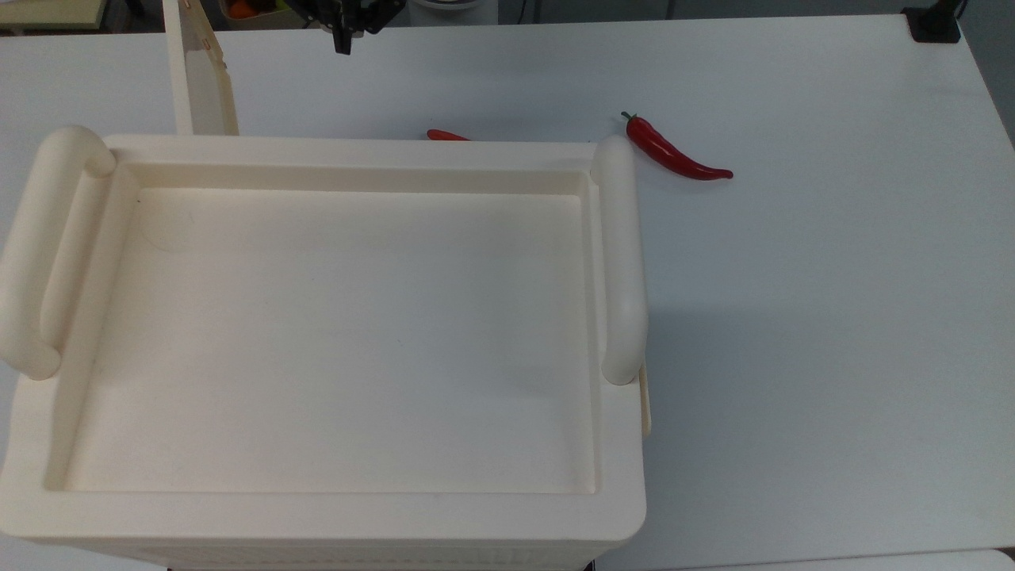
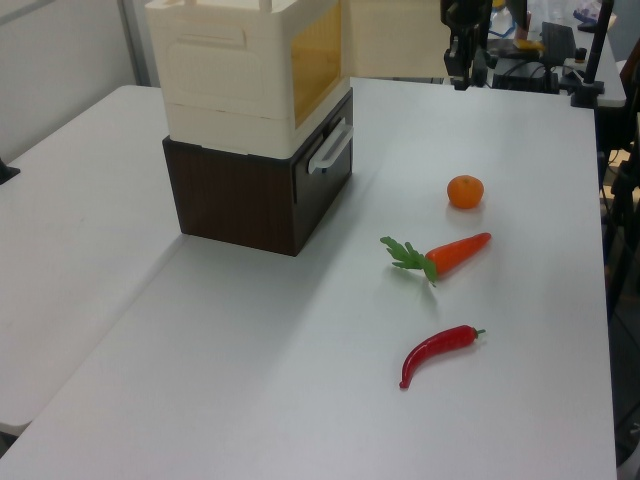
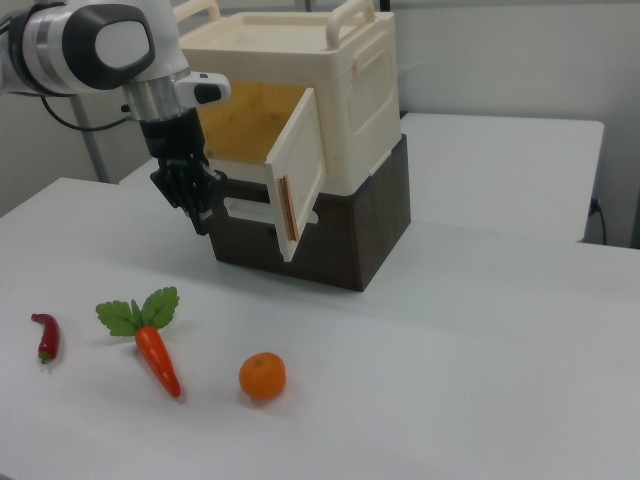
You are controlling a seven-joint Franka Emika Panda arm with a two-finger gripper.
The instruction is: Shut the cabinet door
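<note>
The cream cabinet (image 3: 345, 90) sits on a dark brown drawer base (image 3: 345, 245). Its cabinet door (image 3: 298, 180) stands open, swung out from the front, with the tan inner face showing. In the top view the cabinet door (image 1: 198, 79) sticks out past the tray top (image 1: 357, 159) at the top view's upper left. My gripper (image 3: 203, 215) hangs shut and empty to the right view's left of the door, apart from it. In the top view the gripper (image 1: 342, 44) is to the right of the door's free end. In the left view the gripper (image 2: 458, 75) hangs beside the door (image 2: 395, 40).
On the white table (image 3: 450, 380) in front of the cabinet lie an orange (image 3: 262, 376), a carrot (image 3: 155, 355) and a red chili (image 3: 46, 335). The drawer has a pale handle (image 2: 330, 150). Cables and equipment crowd the far table edge in the left view.
</note>
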